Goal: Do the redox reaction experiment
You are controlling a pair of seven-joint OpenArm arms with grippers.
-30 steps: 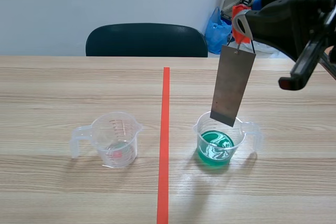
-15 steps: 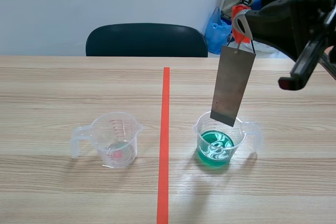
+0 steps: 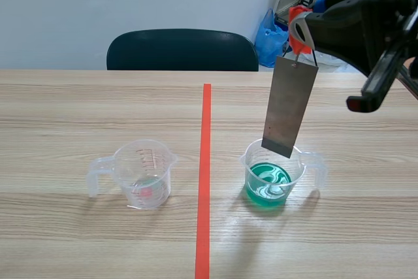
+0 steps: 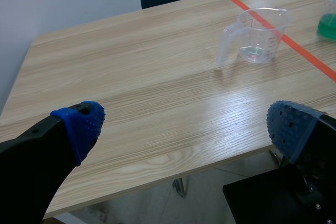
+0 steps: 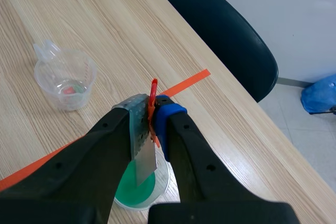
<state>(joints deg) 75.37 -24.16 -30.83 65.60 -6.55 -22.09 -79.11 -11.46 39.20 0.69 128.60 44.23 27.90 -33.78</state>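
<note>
Right pincer (image 3: 299,29) is raised in the upper right of the scene view, pressed onto an orange-red clip (image 3: 297,23). In the right wrist view we see the clip (image 5: 153,109) sandwiched between the two fingers of that pincer (image 5: 150,121).

Grey metal plate (image 3: 289,106) hangs from the clip on thin wire, slightly tilted, long side down. Its lower edge overlaps the far rim of the green-liquid cup (image 3: 312,169) at centre right of the frame. Green liquid (image 3: 268,182) shows under it. We can't tell whether the plate's tip is inside the rim. From the right wrist view the plate (image 5: 145,161) sits directly over the green liquid (image 5: 128,190), under the pincer.

Clear cup (image 3: 142,173) stands lower left of centre, handle pointing to the frame's left, with a small reddish trace at its bottom. The orange-red tape line (image 3: 205,174) runs between the two cups, and they are well apart.

Left pincer (image 4: 184,124) is spread wide and holds nothing; we see blue dotted pads (image 4: 84,124) on both fingers. It hangs at the near edge of the surface (image 4: 131,77), with the clear cup (image 4: 257,35) well ahead of it.

Background: a dark chair (image 3: 181,49) sits behind the surface at top centre, with a blue bag (image 3: 270,37) to its right.
</note>
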